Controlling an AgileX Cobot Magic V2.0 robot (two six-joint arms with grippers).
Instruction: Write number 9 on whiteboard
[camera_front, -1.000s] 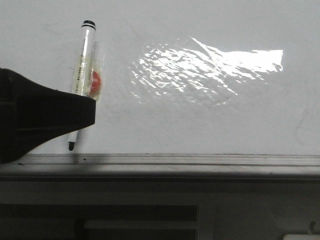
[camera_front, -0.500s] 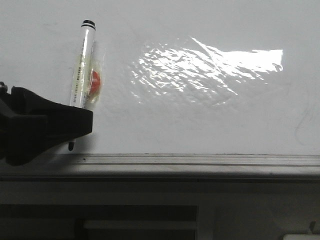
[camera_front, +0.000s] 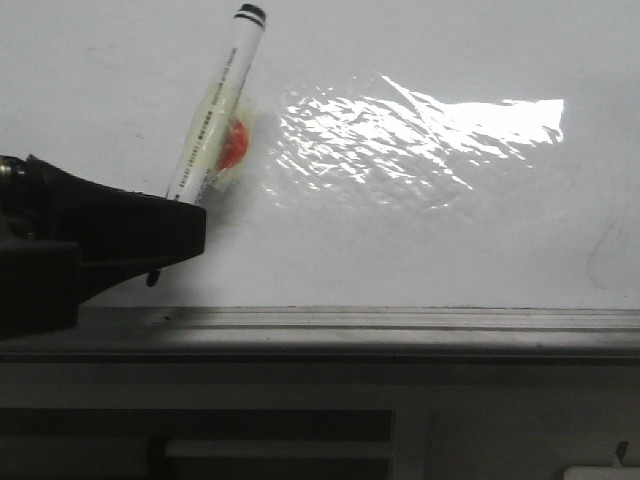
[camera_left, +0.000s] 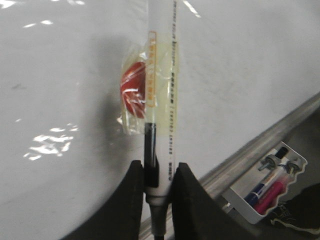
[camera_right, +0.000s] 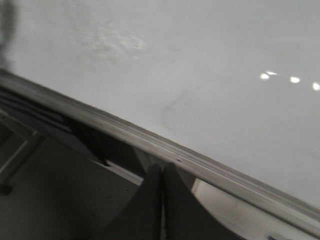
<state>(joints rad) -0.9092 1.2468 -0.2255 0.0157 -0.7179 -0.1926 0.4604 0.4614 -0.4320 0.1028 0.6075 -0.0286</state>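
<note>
Pinching the marker (camera_front: 213, 110), the left gripper (camera_left: 159, 172) tilts its cap toward 1 o'clock over the whiteboard (camera_front: 420, 250); right gripper (camera_right: 162, 192) pressed together.

Matte black left hand (camera_front: 150, 262), blocky wedge shape, smooth curved fingers (camera_left: 131, 200), dark tapered right hand (camera_right: 161, 200)

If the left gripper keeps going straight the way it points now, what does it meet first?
Most likely the whiteboard. The left gripper is shut on the marker, whose dark tip sticks out toward the board. Whether the tip touches it yet, I cannot tell.
</note>
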